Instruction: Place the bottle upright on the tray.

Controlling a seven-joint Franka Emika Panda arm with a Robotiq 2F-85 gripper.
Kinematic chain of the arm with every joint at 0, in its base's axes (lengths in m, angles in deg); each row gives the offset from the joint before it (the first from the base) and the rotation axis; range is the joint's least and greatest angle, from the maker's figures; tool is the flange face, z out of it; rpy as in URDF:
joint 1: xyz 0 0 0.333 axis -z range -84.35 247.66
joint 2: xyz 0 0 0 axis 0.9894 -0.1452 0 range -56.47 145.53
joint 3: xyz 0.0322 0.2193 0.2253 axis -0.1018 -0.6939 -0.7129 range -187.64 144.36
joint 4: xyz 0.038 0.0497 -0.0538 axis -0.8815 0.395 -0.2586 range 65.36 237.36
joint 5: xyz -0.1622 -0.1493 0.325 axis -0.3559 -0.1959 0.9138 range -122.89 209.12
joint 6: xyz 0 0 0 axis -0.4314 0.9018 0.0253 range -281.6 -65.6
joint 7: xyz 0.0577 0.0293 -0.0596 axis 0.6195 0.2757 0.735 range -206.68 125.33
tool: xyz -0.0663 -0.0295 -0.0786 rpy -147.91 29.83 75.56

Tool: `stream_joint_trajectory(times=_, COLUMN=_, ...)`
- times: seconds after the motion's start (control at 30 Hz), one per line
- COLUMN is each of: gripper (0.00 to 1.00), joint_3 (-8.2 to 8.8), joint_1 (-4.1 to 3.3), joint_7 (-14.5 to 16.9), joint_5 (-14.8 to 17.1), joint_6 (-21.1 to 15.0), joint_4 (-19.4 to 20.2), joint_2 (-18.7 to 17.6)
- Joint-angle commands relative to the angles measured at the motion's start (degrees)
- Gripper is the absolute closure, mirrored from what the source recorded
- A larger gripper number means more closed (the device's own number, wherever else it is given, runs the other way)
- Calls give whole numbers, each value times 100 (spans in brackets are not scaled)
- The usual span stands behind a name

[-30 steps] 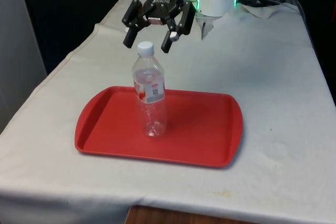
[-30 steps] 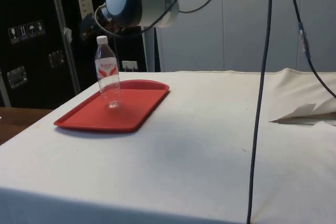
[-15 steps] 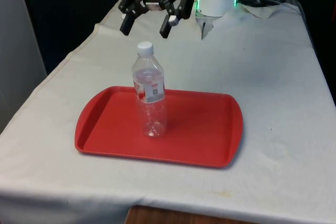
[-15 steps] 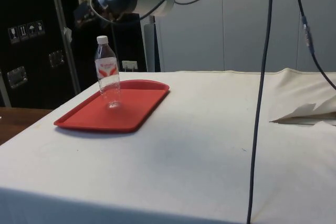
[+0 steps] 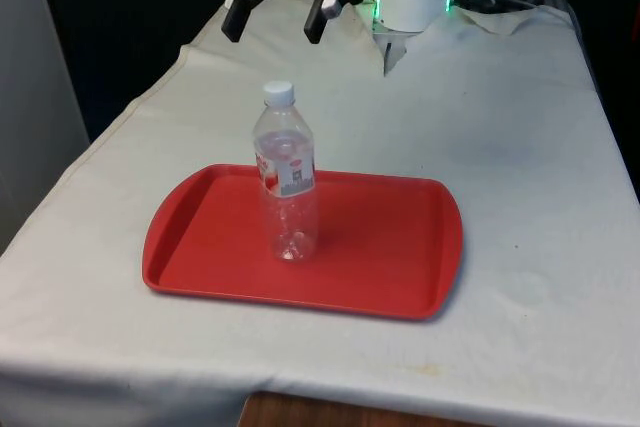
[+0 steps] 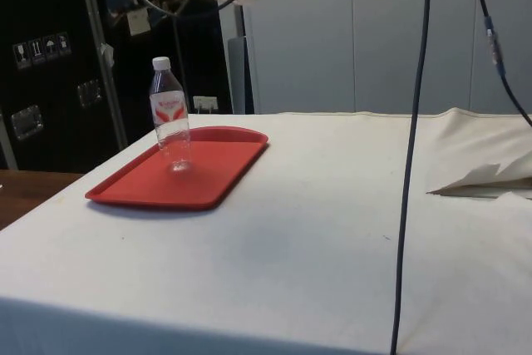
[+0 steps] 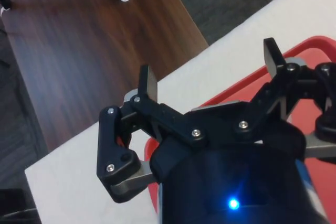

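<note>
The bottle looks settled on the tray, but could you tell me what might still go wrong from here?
1. The bottle is tall, narrow and looks empty, so a knock to the table could tip it.
2. It stands near the centre of the red tray, but moving the tray could topple it.
3. The open gripper hangs above and behind the cap; a descent could clip it.

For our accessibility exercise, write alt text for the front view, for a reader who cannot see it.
A clear plastic bottle with a white cap stands upright on a red tray, near the centre of it, on a table under a white cloth. The black gripper hangs open well above and behind the bottle, touching nothing.
</note>
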Motion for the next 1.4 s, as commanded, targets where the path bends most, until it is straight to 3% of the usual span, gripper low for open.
stream_joint_trajectory(times=0.0, gripper=0, joint_3=29, joint_1=-11, joint_7=40, joint_5=-11, joint_6=86, joint_4=-11, joint_2=29)
stream_joint_trajectory(times=0.13, gripper=0, joint_3=-23, joint_1=29, joint_7=166, joint_5=-34, joint_6=206, joint_4=-86, joint_2=80)
stream_joint_trajectory(times=0.2, gripper=0, joint_3=17, joint_1=0, joint_7=189, joint_5=0, joint_6=172, joint_4=-103, joint_2=46)
stream_joint_trajectory(times=0.23, gripper=0, joint_3=-29, joint_1=34, joint_7=235, joint_5=-40, joint_6=264, joint_4=-109, joint_2=115)
stream_joint_trajectory(times=0.33, gripper=0, joint_3=-40, joint_1=46, joint_7=367, joint_5=-46, joint_6=344, joint_4=-132, joint_2=172)
stream_joint_trajectory(times=0.43, gripper=0, joint_3=-46, joint_1=46, joint_7=464, joint_5=-46, joint_6=395, joint_4=-143, joint_2=212)
stream_joint_trajectory(times=0.47, gripper=0, joint_3=17, joint_1=6, joint_7=458, joint_5=-6, joint_6=350, joint_4=-132, joint_2=172)
stream_joint_trajectory(times=0.53, gripper=0, joint_3=-46, joint_1=46, joint_7=527, joint_5=-46, joint_6=430, joint_4=-149, joint_2=241)
stream_joint_trajectory(times=0.77, gripper=0, joint_3=-40, joint_1=40, joint_7=814, joint_5=-40, joint_6=590, joint_4=-183, joint_2=350)
stream_joint_trajectory(times=0.8, gripper=0, joint_3=17, joint_1=6, joint_7=785, joint_5=-11, joint_6=527, joint_4=-166, joint_2=304)
stream_joint_trajectory(times=0.83, gripper=0, joint_3=-40, joint_1=40, joint_7=848, joint_5=-40, joint_6=613, joint_4=-189, joint_2=361)
stream_joint_trajectory(times=1.07, gripper=0, joint_3=-52, joint_1=46, joint_7=1106, joint_5=-40, joint_6=779, joint_4=-223, joint_2=458)
stream_joint_trajectory(times=1.1, gripper=0, joint_3=17, joint_1=6, joint_7=1077, joint_5=-11, joint_6=722, joint_4=-206, joint_2=413)
stream_joint_trajectory(times=1.13, gripper=0, joint_3=-57, joint_1=46, joint_7=1140, joint_5=-34, joint_6=802, joint_4=-229, joint_2=470)
stream_joint_trajectory(times=1.37, gripper=0, joint_3=-80, joint_1=57, joint_7=1409, joint_5=-17, joint_6=968, joint_4=-258, joint_2=521)
